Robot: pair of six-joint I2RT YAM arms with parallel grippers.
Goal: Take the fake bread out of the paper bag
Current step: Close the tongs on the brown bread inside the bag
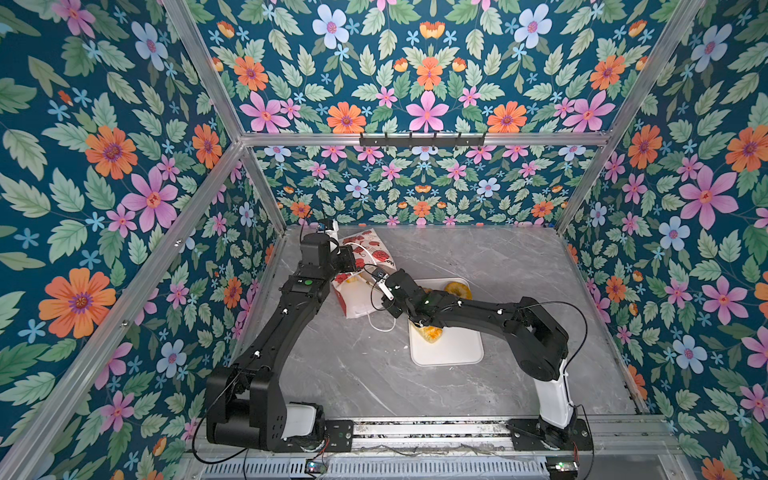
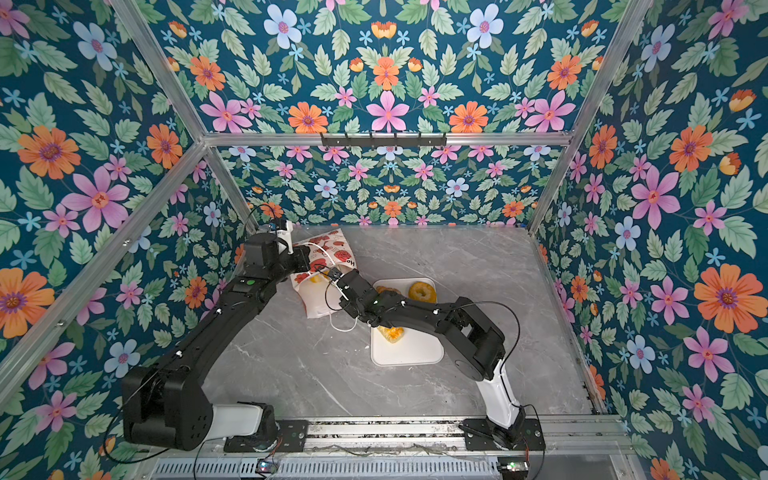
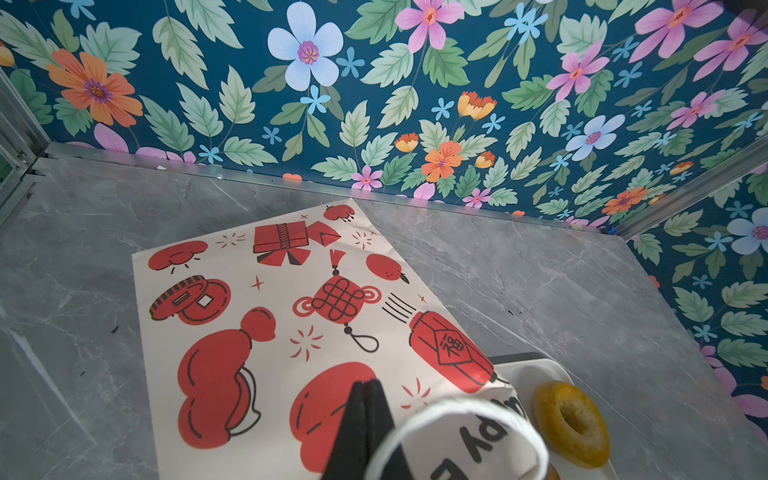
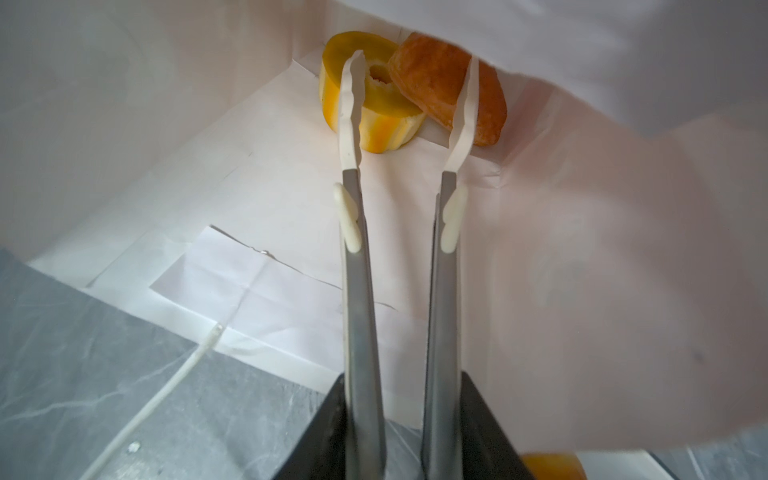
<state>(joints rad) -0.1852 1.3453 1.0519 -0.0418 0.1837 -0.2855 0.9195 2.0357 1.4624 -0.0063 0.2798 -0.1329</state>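
Note:
The paper bag (image 1: 354, 300) (image 2: 316, 301) lies on its side on the grey table, its red-printed face (image 3: 266, 316) upward. My left gripper (image 1: 350, 261) (image 3: 368, 385) is shut on the bag's upper lip beside a white cord handle (image 3: 457, 409). My right gripper (image 1: 384, 286) (image 4: 402, 374) holds metal tongs (image 4: 359, 291) that reach into the bag. Their white tips stand apart over a yellow ring-shaped bread (image 4: 399, 114) and an orange-brown piece (image 4: 432, 79) at the bag's bottom. Neither piece is pinched.
A white tray (image 1: 453, 353) (image 2: 409, 353) lies right of the bag, under the right arm. It holds a bagel (image 1: 457, 289) (image 3: 571, 422) and a croissant (image 1: 432, 333) (image 2: 390, 333). Another cord handle (image 1: 380, 328) trails on the table.

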